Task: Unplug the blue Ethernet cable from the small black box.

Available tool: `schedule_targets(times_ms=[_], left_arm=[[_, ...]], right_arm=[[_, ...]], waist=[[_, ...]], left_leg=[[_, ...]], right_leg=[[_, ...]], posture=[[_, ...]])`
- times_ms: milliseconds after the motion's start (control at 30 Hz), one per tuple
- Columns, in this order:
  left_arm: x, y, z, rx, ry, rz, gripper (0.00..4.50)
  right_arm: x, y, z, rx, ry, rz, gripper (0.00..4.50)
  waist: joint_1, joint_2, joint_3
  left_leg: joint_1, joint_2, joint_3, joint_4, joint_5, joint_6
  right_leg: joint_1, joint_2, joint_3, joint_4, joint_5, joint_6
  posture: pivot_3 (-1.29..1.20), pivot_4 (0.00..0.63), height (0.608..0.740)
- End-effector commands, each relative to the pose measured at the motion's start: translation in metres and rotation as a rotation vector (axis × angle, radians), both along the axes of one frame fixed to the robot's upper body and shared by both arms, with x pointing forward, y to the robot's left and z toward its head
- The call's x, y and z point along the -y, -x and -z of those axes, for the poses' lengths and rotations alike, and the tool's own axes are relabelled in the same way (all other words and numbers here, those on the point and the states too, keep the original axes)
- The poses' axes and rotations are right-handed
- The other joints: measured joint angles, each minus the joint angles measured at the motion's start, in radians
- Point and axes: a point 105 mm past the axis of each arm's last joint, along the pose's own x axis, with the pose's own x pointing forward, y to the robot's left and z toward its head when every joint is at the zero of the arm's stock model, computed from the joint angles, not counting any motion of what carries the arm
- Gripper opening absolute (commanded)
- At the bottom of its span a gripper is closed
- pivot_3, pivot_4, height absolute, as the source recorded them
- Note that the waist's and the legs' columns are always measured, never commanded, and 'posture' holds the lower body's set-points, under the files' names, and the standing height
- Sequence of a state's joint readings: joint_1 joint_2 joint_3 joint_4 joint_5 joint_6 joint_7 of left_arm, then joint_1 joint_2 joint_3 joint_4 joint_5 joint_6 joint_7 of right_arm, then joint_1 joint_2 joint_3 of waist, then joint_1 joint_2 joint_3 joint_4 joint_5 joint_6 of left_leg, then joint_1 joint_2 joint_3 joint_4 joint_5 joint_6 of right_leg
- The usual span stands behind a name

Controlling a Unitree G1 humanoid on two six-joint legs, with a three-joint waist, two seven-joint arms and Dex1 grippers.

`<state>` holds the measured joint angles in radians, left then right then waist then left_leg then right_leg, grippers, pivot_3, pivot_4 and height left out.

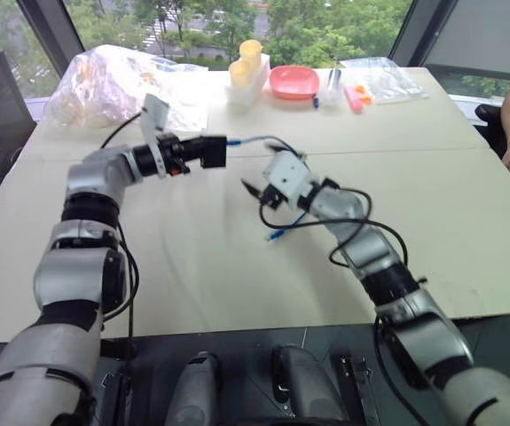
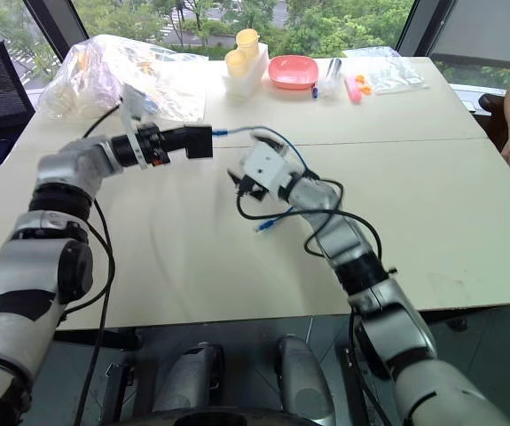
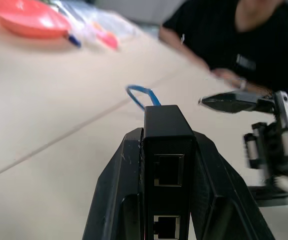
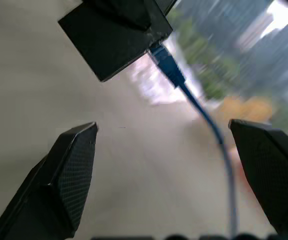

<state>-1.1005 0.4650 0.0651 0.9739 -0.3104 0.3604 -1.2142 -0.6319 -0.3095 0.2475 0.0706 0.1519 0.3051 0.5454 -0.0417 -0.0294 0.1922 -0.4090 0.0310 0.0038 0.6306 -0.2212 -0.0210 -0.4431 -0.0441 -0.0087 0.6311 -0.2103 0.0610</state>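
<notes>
With the left gripper clamping the small matte black plastic box above the table, the thin bright-blue Ethernet cable remains plugged in; the wide-open right gripper, still opening near the plug, is not yet holding it.

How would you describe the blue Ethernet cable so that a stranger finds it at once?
Look at the middle of the big beige table, between the two robot arms. The left gripper holds the small black box there above the table, and the blue Ethernet cable runs out of it towards the right gripper. It is thin and bright blue; the nearby robot cables are black.
</notes>
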Motion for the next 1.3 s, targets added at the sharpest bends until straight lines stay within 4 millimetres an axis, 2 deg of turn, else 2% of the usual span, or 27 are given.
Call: schedule_targets(times_ms=[33, 133, 267, 333, 500, 733, 1000, 1300], left_arm=[[0.016, 0.01, -0.032, 0.199, -0.025, 0.122, 0.65], [0.021, 0.009, -0.044, 0.273, 0.002, 0.113, 0.65], [0.023, 0.014, -0.059, 0.232, 0.113, 0.162, 0.65], [0.022, 0.018, -0.062, 0.2, 0.137, 0.191, 0.65], [0.006, 0.046, -0.066, 0.029, 0.196, 0.368, 0.65], [-0.01, 0.06, -0.077, -0.053, 0.28, 0.422, 0.65], [-0.005, 0.065, -0.067, -0.092, 0.263, 0.45, 0.65], [-0.004, 0.064, -0.071, -0.124, 0.332, 0.448, 0.65]], right_arm=[[-0.002, 0.044, -0.057, -0.214, -0.301, -0.247, 4.47], [0.003, 0.055, -0.061, -0.428, -0.399, -0.316, 4.47], [0.003, 0.047, -0.077, -0.53, -0.652, -0.299, 4.47], [0.002, 0.046, -0.078, -0.562, -0.72, -0.296, 4.47], [-0.003, 0.037, -0.071, -0.601, -0.822, -0.228, 4.47], [-0.008, 0.033, -0.065, -0.531, -0.824, -0.202, 4.47], [-0.015, 0.032, -0.073, -0.491, -0.841, -0.245, 4.47], [-0.018, 0.035, -0.074, -0.491, -0.844, -0.277, 4.47]], waist=[[0.001, 0.0, 0.001], [0.005, 0.0, 0.0], [0.003, 0.0, 0.0], [0.002, 0.0, 0.0], [-0.003, 0.0, 0.0], [0.001, 0.0, 0.001], [-0.001, 0.0, 0.001], [0.0, 0.0, 0.001]], left_leg=[[0.0, 0.0, 0.0, 0.0, 0.0, 0.0], [0.002, 0.001, 0.0, 0.001, 0.0, 0.0], [0.003, 0.001, 0.0, 0.001, 0.0, 0.0], [0.002, 0.001, 0.0, 0.001, 0.0, 0.0], [0.0, 0.001, 0.0, 0.0, 0.0, 0.001], [0.0, 0.001, 0.0, 0.0, -0.001, 0.001], [0.0, 0.001, 0.0, 0.0, -0.001, 0.001], [0.0, 0.001, 0.0, 0.0, -0.001, 0.001]], right_leg=[[0.0, 0.0, 0.0, 0.0, 0.0, 0.0], [0.002, 0.0, 0.0, 0.0, 0.001, -0.002], [0.003, 0.001, 0.0, 0.0, 0.001, -0.004], [0.001, 0.001, 0.0, 0.0, 0.002, -0.003], [-0.001, 0.001, 0.0, 0.0, 0.001, -0.001], [0.0, 0.001, 0.0, 0.0, 0.0, 0.0], [0.0, 0.001, 0.0, 0.0, 0.0, 0.0], [0.0, 0.001, 0.0, 0.0, 0.0, 0.0]], posture=[[0.0, 0.15, 0.74], [0.0, 0.15, 0.74], [0.0, 0.15, 0.74], [0.0, 0.15, 0.74], [0.0, 0.15, 0.74], [0.0, 0.15, 0.74], [0.0, 0.15, 0.74], [0.0, 0.15, 0.74]])
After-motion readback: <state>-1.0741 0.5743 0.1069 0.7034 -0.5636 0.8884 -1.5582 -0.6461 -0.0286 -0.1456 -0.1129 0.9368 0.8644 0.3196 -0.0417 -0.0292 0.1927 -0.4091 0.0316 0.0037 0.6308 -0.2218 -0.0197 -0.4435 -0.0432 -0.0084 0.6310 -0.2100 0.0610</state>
